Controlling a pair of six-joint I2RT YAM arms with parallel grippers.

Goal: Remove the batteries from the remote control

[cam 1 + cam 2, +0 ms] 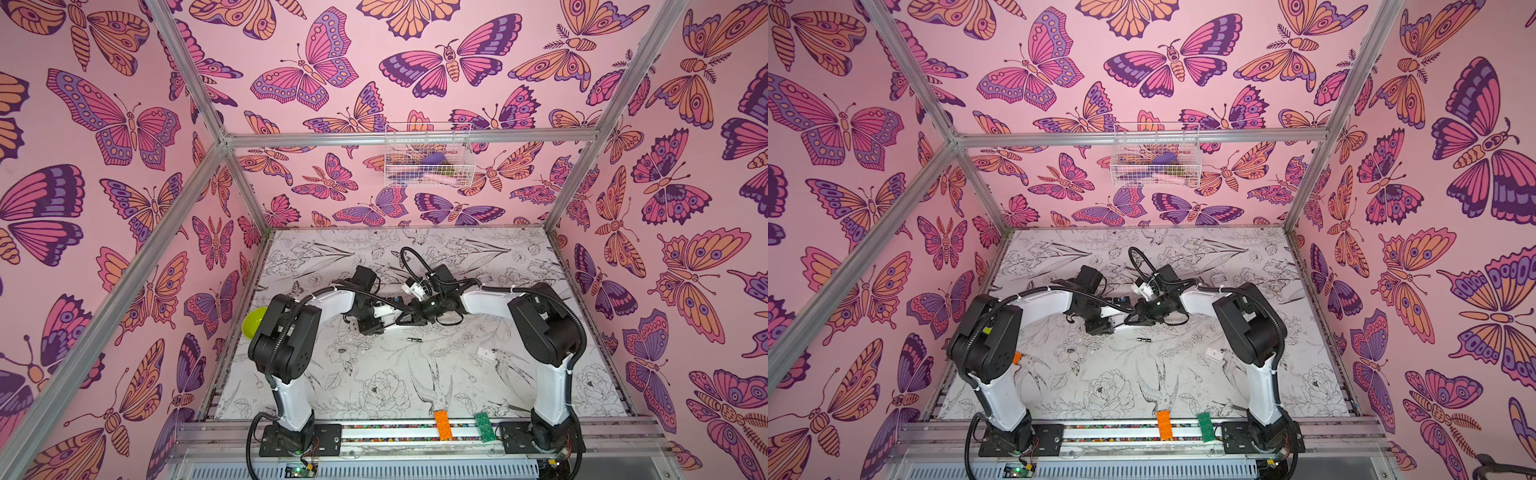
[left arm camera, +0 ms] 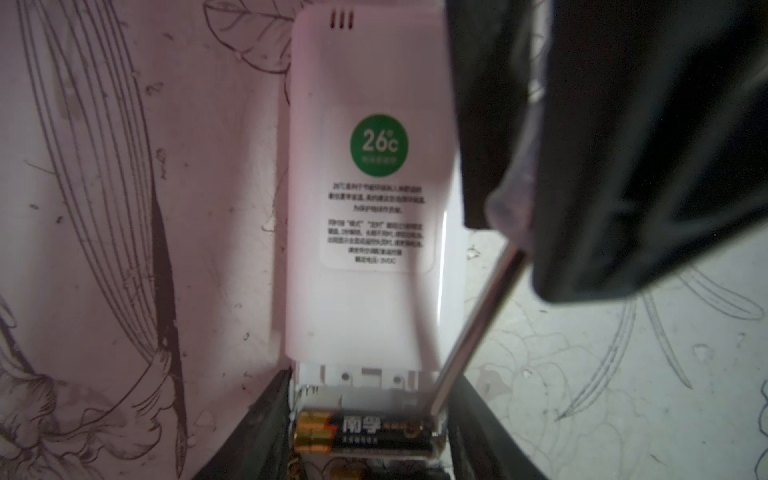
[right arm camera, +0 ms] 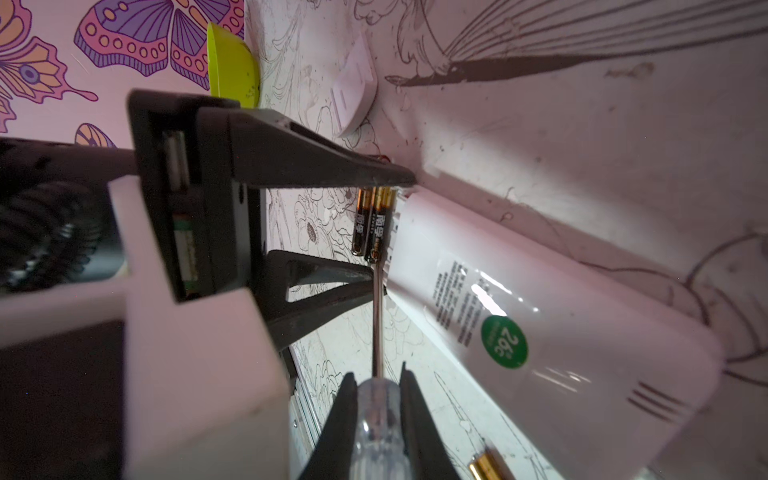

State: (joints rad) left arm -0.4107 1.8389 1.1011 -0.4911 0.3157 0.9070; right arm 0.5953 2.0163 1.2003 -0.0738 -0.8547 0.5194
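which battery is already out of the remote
The lone battery lying on the bare table, apart from the remote. The other two batteries sit side by side in its open compartment.

Your table [image 1: 457, 257], printed with line-drawn flowers and birds, carries a yellow-green bowl [image 1: 253, 321] at its left edge, close against the wall. A small white piece [image 1: 484, 353] lies on the right side, with bare table all round it. On the front rail you see an orange brick [image 1: 443, 424] and a green brick [image 1: 484, 427] with a gap between them. High on the back wall hangs a white wire basket [image 1: 395, 174] with something purple [image 1: 432, 160] inside; its other contents are too small to tell. A thin screwdriver [image 3: 377, 316] with a clear handle shows in both wrist views.
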